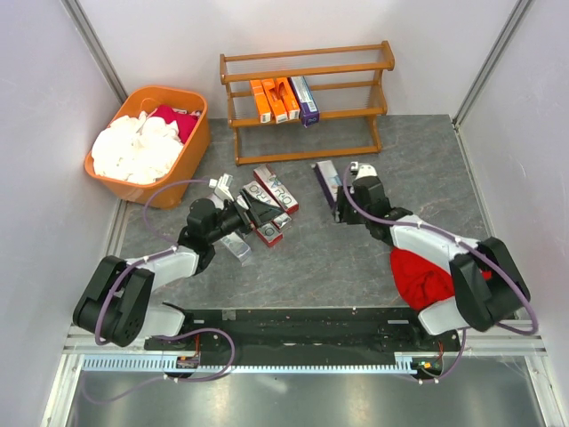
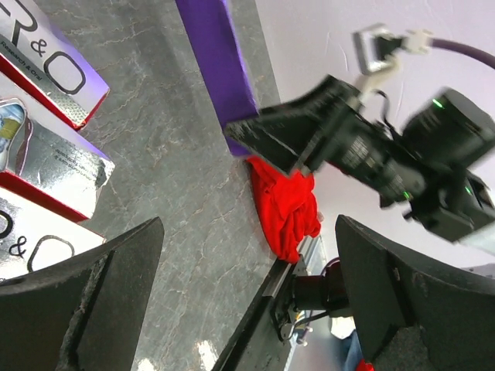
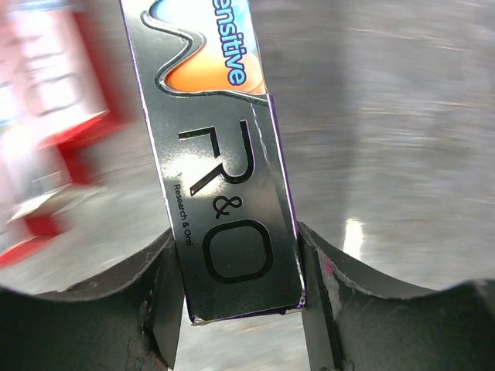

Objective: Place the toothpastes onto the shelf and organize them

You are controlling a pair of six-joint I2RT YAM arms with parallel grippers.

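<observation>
The shelf (image 1: 307, 67) stands at the back of the table. On its middle tier stand orange toothpastes (image 1: 271, 100) and a purple one (image 1: 304, 100). My right gripper (image 1: 340, 194) (image 3: 236, 255) is shut on the end of a silver, purple-edged toothpaste carton (image 1: 325, 176) (image 3: 209, 154), both fingers pressed against its sides, low over the table. A loose pile of red-and-silver toothpastes (image 1: 271, 191) (image 2: 46, 77) lies in front of the shelf. My left gripper (image 1: 260, 212) (image 2: 249, 232) stands open at that pile with nothing between its fingers. The left wrist view also shows the held purple carton (image 2: 216, 62).
An orange tub (image 1: 191, 156) of white and red cloths sits at the back left. A red cloth (image 1: 422, 276) (image 2: 286, 205) lies by the right arm's base. Side walls close in the table on both sides.
</observation>
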